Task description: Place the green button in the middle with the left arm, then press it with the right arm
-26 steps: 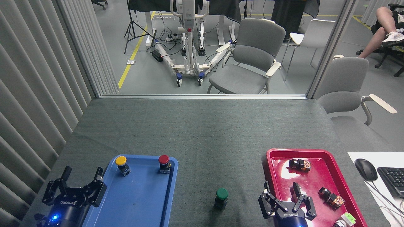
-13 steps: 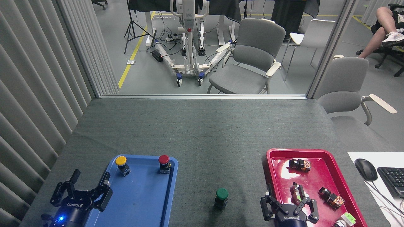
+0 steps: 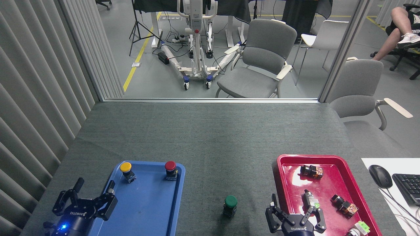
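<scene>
On the dark grey table (image 3: 210, 137), whose cover looks like rough woven felt, the green button (image 3: 230, 206) stands upright on the bare cloth between two trays, near the front edge. It has a round, smooth, dark-green mushroom cap on a black boxy base, and nothing touches it. To its left lies the blue tray (image 3: 147, 209), a flat plastic tray with rounded corners and a low rim; at its far end stand the yellow button (image 3: 126, 171) and the red button (image 3: 170, 169), both of the same shape as the green one. To the right lies the red tray (image 3: 288, 177), glossy, with bright reflections on its floor, and it holds several small blocky parts, black with orange or pale green pieces. The left pincer (image 3: 86, 205) is at the near left corner, over the left rim of the blue tray; it is black, marked ROBOTIQ, with a blue light on the round wrist, and its two jointed fingers are spread apart and hold nothing. The right pincer (image 3: 295, 214) is at the near edge, over the left rim of the red tray, just to the right of the green button but apart from it; its fingers are also spread, and a small metal-and-green part lies on the tray beyond them, not gripped as far as I can see. At the far right lie a black mouse (image 3: 380, 176) and a keyboard (image 3: 408, 188) on a white surface.
</scene>
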You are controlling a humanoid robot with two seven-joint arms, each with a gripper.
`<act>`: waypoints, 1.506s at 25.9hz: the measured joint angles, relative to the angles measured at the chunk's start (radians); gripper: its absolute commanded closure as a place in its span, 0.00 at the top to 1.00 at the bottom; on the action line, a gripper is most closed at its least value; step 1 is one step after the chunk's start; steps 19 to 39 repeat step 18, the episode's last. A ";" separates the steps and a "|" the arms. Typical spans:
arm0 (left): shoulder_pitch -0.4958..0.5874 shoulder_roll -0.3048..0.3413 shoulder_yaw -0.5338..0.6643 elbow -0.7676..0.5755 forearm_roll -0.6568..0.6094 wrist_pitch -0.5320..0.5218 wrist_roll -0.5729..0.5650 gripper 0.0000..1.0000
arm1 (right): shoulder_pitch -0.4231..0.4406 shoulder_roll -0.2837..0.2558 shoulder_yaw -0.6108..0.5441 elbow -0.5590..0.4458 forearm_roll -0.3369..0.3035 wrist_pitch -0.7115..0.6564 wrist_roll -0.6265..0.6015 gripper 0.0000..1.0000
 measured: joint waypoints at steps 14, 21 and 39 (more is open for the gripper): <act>0.001 0.008 -0.003 -0.001 0.003 -0.058 0.005 1.00 | 0.003 0.001 0.002 -0.002 -0.028 -0.025 0.005 1.00; 0.001 0.008 -0.003 0.001 0.002 -0.051 -0.001 1.00 | 0.001 0.004 0.001 -0.001 -0.028 -0.025 0.002 1.00; 0.001 0.008 -0.003 0.001 0.002 -0.051 -0.001 1.00 | 0.001 0.004 0.001 -0.001 -0.028 -0.025 0.002 1.00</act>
